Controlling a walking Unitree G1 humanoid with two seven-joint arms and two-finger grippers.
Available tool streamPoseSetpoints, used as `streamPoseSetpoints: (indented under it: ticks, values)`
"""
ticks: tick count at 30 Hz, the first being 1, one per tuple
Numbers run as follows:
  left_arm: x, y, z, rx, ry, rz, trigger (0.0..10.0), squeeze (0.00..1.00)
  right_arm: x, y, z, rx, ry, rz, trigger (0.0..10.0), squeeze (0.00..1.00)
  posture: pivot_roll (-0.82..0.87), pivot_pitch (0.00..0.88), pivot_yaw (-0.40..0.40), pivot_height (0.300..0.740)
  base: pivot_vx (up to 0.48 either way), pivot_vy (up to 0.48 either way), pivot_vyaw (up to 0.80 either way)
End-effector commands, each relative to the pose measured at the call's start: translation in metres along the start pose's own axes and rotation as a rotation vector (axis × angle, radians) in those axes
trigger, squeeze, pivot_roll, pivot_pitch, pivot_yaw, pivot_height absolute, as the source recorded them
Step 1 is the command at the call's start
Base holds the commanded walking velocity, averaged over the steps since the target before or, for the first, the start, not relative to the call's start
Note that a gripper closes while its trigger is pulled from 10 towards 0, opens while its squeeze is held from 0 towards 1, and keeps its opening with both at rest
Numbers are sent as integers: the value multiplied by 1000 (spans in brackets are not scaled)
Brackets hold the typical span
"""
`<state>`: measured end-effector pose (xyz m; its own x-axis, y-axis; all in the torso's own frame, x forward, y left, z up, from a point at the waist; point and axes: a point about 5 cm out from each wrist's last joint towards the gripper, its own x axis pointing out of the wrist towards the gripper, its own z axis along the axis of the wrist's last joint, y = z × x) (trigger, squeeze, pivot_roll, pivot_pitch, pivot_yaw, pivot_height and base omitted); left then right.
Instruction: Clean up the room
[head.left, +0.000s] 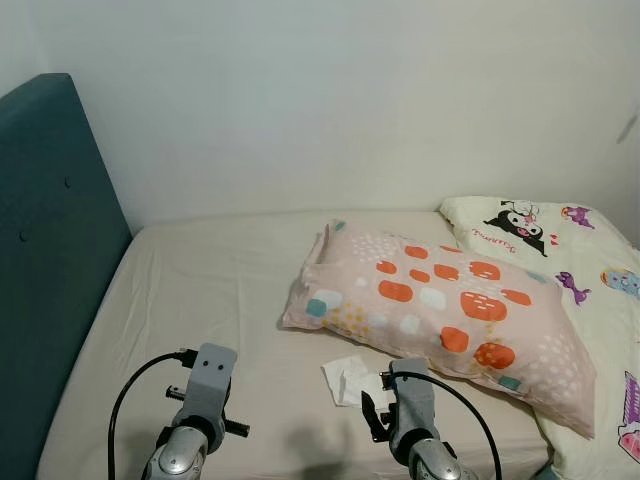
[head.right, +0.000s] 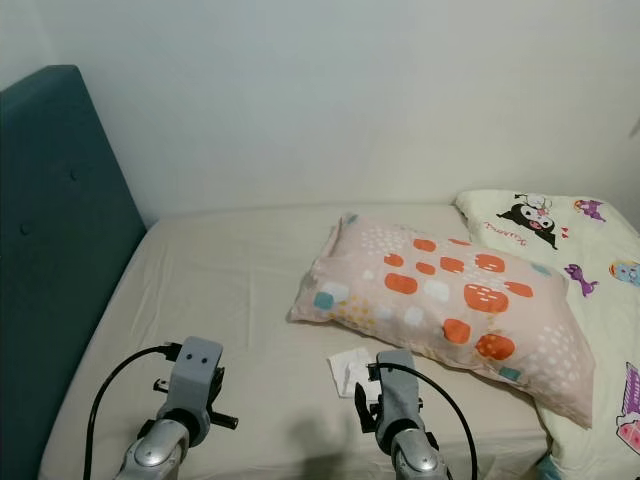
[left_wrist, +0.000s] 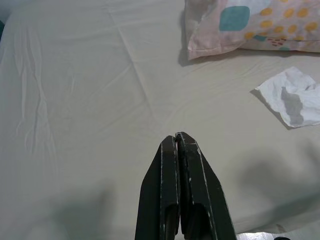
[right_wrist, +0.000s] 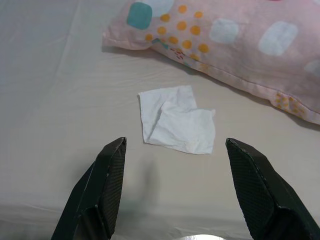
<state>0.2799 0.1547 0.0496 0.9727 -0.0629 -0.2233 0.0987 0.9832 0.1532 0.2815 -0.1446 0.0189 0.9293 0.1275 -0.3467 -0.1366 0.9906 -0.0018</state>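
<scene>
A crumpled white tissue (right_wrist: 176, 121) lies flat on the beige bed sheet (head.left: 220, 290), just in front of the pink patterned pillow (head.left: 440, 305). In the left eye view the tissue (head.left: 345, 378) is partly covered by my right wrist. My right gripper (right_wrist: 184, 192) hovers a short way above the sheet with its fingers spread wide, the tissue lying ahead between them. My left gripper (left_wrist: 176, 140) is held over bare sheet to the left of the tissue, its two fingers pressed together with nothing in them.
A teal padded headboard (head.left: 45, 250) bounds the bed on the left and a pale wall (head.left: 330, 100) runs along the back. A cream cartoon-print blanket (head.left: 570, 250) covers the right side. The sheet's near edge lies just below my grippers.
</scene>
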Motion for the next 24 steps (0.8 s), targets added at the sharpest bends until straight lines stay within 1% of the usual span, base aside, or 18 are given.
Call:
streamPoseSetpoints:
  ticks: [1, 11, 24]
  values:
    - [0, -2, 0, -25, -1, -5, 10000, 0, -1, -2, -1, 9, -7, -9, 10000, 0, 39, 104, -40, 676, 0, 0, 0]
    - [-1, -2, 0, -23, 1, -7, 10000, 0, -2, -2, -1, 10, -6, -9, 10000, 0, 41, 110, -39, 621, 0, 0, 0]
    - [1, 0, 4, -11, -3, -15, 10000, 0, -1, -2, -1, 23, -14, -18, 10000, 0, 52, 118, -28, 621, 0, 0, 0]
